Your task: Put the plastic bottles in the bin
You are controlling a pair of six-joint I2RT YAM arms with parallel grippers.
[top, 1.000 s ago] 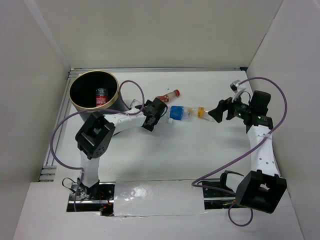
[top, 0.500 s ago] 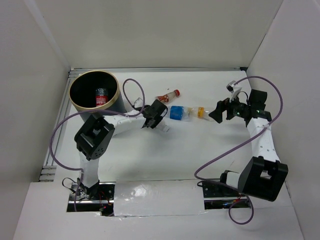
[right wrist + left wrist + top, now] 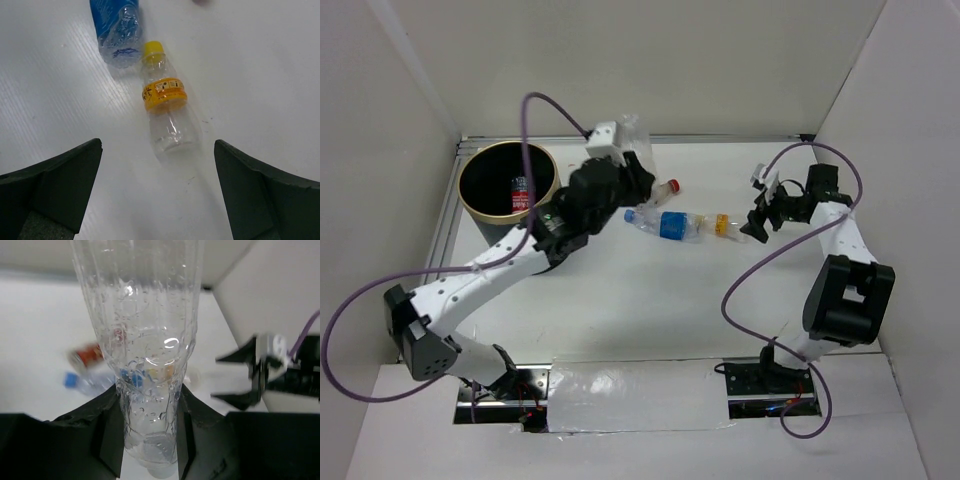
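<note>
A clear plastic bottle (image 3: 145, 340) is clamped in the left pincer (image 3: 148, 437), raised above the worktop (image 3: 650, 290) just right of the bin (image 3: 461, 190). A red-labelled bottle (image 3: 523, 190) sits inside the bin. A blue-labelled bottle (image 3: 672, 225), a yellow-capped bottle (image 3: 167, 107) and a red-capped bottle (image 3: 660, 189) lie on the worktop. The right pincer (image 3: 157, 147) is spread wide, close by the yellow-capped bottle.
</note>
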